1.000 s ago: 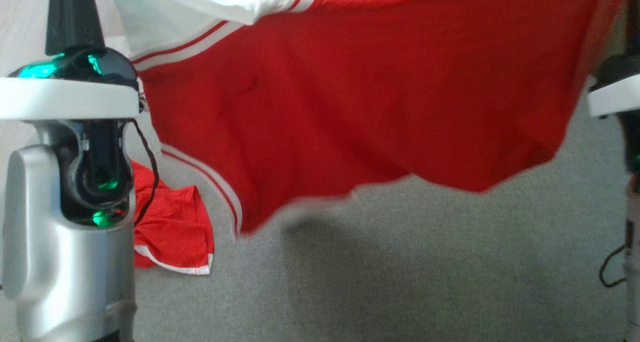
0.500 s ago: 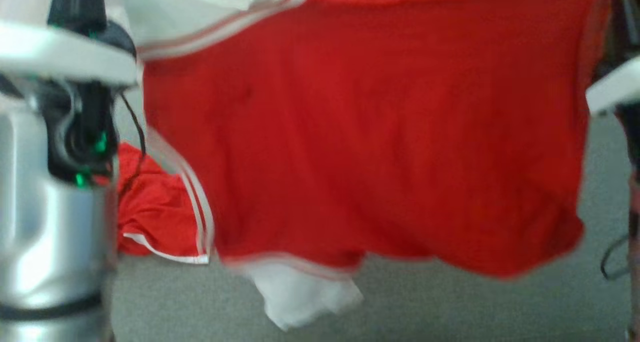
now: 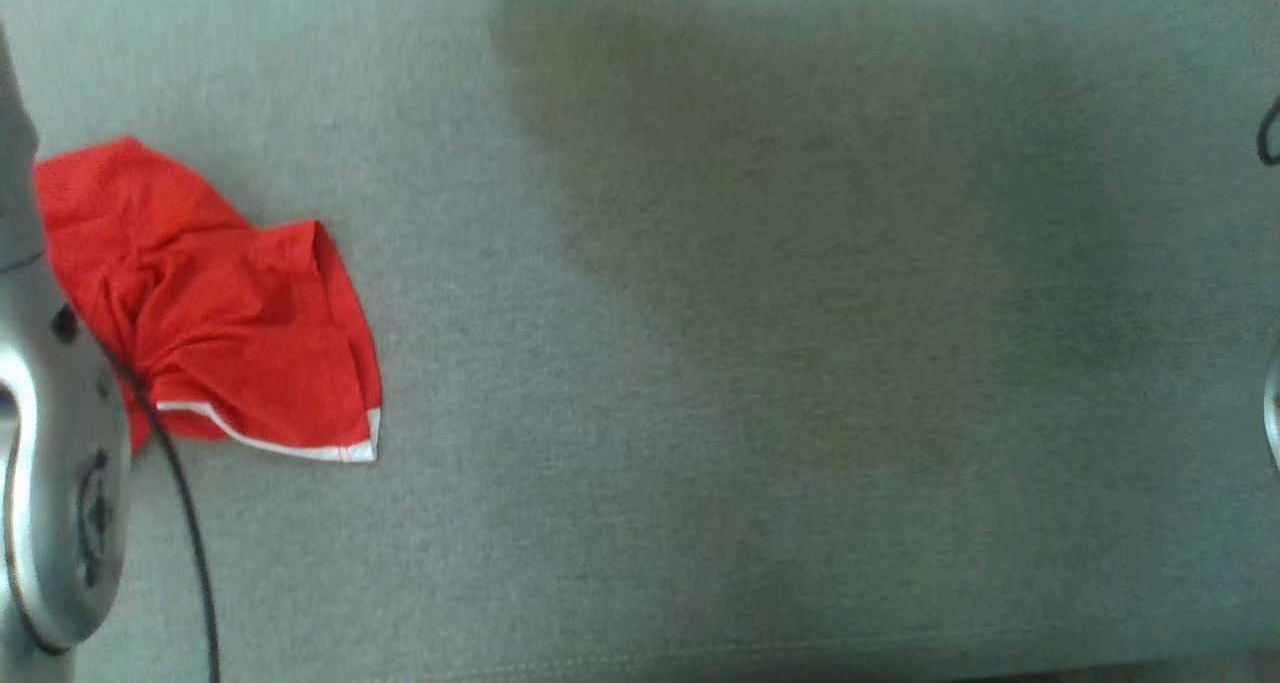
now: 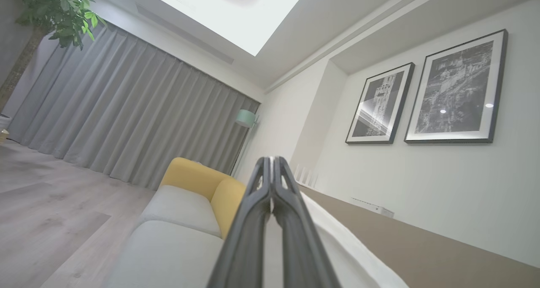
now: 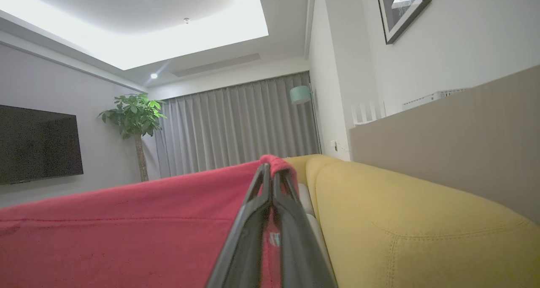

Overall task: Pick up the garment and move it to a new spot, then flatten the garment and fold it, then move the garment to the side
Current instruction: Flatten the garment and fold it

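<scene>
- The left arm's silver shell [image 3: 45, 483] stands at the left edge of the grey seat [image 3: 640, 563]. A crumpled red cloth with white trim [image 3: 230, 333] lies just beside it.
- A broad shadow falls across the middle of the seat.
- Left gripper [image 4: 272, 161]: fingers pressed together, pinching the white part of the garment [image 4: 350, 254].
- Right gripper [image 5: 270, 170]: clamped on the garment's red edge, up beside the yellow sofa back [image 5: 413, 220].

The head camera looked steeply down, close over the grey cushion [image 3: 700, 363], while both wrist cameras tilted upward along the left gripper [image 4: 272, 160] and right gripper [image 5: 270, 168], sharing the curtain [image 4: 126, 111] and yellow sofa [image 5: 400, 203].
</scene>
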You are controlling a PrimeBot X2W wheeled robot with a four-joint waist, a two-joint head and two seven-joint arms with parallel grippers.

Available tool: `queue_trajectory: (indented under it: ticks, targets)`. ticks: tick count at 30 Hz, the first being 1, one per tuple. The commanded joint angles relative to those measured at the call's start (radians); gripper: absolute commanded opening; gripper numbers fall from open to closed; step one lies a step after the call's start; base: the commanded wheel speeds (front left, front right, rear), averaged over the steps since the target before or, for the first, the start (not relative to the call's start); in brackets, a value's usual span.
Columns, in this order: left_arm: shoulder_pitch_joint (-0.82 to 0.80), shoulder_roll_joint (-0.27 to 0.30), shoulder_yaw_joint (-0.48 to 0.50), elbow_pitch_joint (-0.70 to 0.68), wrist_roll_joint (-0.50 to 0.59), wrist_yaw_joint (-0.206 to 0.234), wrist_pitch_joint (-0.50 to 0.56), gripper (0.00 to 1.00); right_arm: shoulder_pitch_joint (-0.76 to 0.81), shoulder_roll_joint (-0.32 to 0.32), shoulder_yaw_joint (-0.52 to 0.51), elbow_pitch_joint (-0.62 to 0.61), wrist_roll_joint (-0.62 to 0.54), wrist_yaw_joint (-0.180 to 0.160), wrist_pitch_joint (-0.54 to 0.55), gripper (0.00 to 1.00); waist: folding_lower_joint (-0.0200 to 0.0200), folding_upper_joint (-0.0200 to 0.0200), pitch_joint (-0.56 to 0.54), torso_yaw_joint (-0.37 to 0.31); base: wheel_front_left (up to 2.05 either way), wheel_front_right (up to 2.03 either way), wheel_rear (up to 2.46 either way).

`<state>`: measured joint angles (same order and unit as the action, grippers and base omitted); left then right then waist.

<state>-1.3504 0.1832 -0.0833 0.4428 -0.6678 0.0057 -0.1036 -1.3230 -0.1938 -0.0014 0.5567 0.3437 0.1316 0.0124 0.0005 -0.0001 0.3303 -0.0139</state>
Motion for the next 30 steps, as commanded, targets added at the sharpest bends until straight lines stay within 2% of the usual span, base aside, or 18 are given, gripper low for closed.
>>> queue_trajectory:
  ticks: [1, 5, 9, 14, 20, 24, 30]
  targets:
    - [-0.029, 0.032, 0.005, 0.010, 0.012, -0.019, -0.025, 0.00, -0.026, 0.024, 0.014, 0.015, 0.008, -0.001, -0.031, 0.00, -0.0005, 0.0001, 0.050, 0.032, 0.00, 0.00, 0.00]
    - [-0.045, 0.004, -0.037, 0.101, 0.028, -0.063, -0.069, 0.00, -0.035, 0.020, 0.030, 0.122, 0.039, -0.001, -0.095, 0.00, -0.0005, 0.0001, 0.087, 0.060, 0.00, 0.00, 0.00]
    - [-0.003, -0.005, -0.074, 0.179, 0.035, -0.095, -0.092, 0.00, 0.022, 0.031, 0.079, 0.204, 0.110, -0.001, -0.118, 0.00, -0.0005, 0.0001, 0.113, 0.079, 0.00, 0.00, 0.00]
    - [0.107, 0.004, -0.136, 0.254, 0.052, -0.124, -0.116, 0.00, 0.131, 0.010, 0.161, 0.294, 0.188, -0.001, -0.122, 0.00, -0.0005, 0.0001, 0.112, 0.092, 0.00, 0.00, 0.00]
    - [0.251, 0.033, -0.215, 0.310, 0.059, -0.134, -0.125, 0.00, 0.238, -0.031, 0.256, 0.363, 0.236, -0.001, -0.092, 0.00, -0.0005, 0.0001, 0.065, 0.108, 0.00, 0.00, 0.00]
    - [0.369, 0.071, -0.308, 0.308, 0.041, -0.136, -0.107, 0.00, 0.316, -0.077, 0.332, 0.381, 0.273, -0.001, -0.056, 0.00, -0.0005, 0.0001, 0.011, 0.118, 0.00, 0.00, 0.00]
    - [0.536, 0.207, -0.465, 0.255, -0.003, -0.136, -0.058, 0.00, 0.417, -0.151, 0.427, 0.380, 0.343, -0.001, 0.035, 0.00, -0.0005, 0.0001, -0.064, 0.122, 0.00, 0.00, 0.00]
